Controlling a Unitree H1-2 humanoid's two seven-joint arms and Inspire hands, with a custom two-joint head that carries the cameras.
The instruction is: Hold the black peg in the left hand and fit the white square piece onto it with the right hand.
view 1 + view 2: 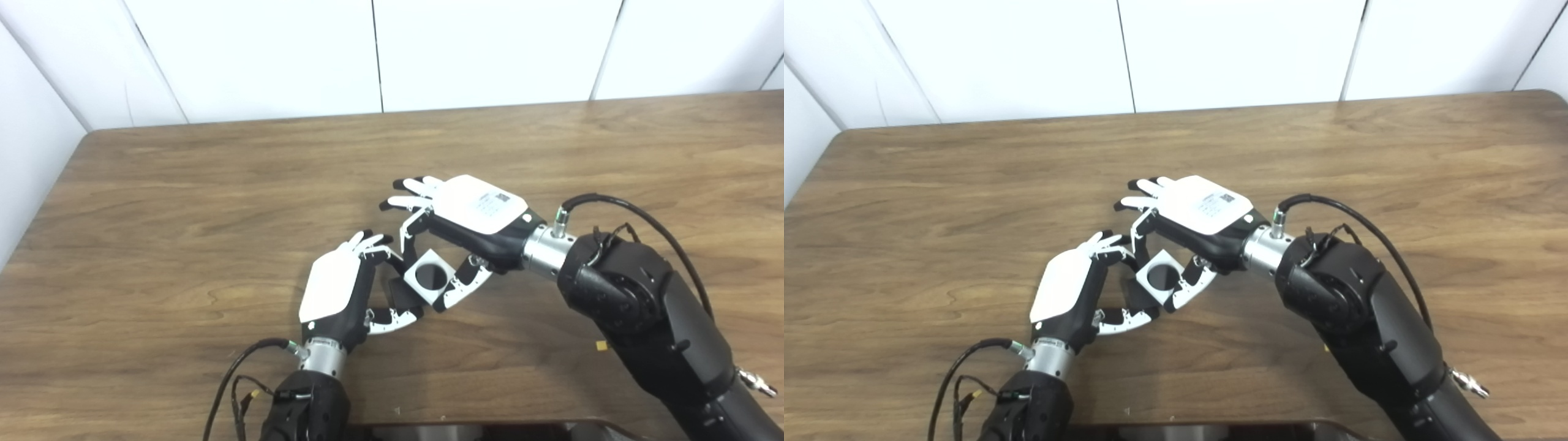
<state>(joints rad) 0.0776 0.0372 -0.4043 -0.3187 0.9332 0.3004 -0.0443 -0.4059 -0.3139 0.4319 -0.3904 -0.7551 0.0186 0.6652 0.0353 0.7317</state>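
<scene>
Wooden table (184, 202): work takes place near its centre. Right hand (471, 214), at two o'clock from the left, pinches the white square piece (430, 276) between thumb and finger, round hole facing up. Left hand (343, 288) is closed around the black peg (401, 293), mostly hidden, touching the piece's eight o'clock edge. Recommendation: square the hole to the peg's axis before pressing; avoid tilting, which would likely jam it.
</scene>
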